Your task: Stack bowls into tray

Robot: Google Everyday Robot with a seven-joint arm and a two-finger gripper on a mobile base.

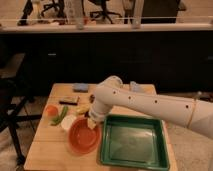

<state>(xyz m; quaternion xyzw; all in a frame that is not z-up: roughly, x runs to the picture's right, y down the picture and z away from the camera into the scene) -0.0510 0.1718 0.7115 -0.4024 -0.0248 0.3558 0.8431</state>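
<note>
Gripper (93, 123): clenched, at the tip of the white arm, at the far right rim of the orange-red bowl, just beside the far left corner of the tray; cannot tell whether anything is pinched between the fingers.
Arm (150, 104): white, reaching in from the right edge, across the far side of the tray, then bent down at a rounded elbow toward the bowl.
Markings: a row of small dark dots along the arm's shell and a thin yellowish band near its right end; no letters that can be made out.
Orange-red bowl (80, 139): wide and shallow, upright, left of the tray and close to its left rim, outside it.
White bowl (67, 123): smaller, on the table beyond the far left edge of the orange-red bowl, partly hidden by it.
Tray (132, 144): green, rectangular, raised rim, on the right half of the table.
Table (47, 150): pale wood planks.
Orange fruit (51, 110): near the left edge, beyond the white bowl.
Green vegetable (60, 118): long, lying between the fruit and the white bowl.
Blue pad (81, 87): flat, at the far edge of the table.
Dark bar (68, 101): lying nearer than the pad.
Yellow item (83, 108): beside the arm's elbow, kind unclear.
</note>
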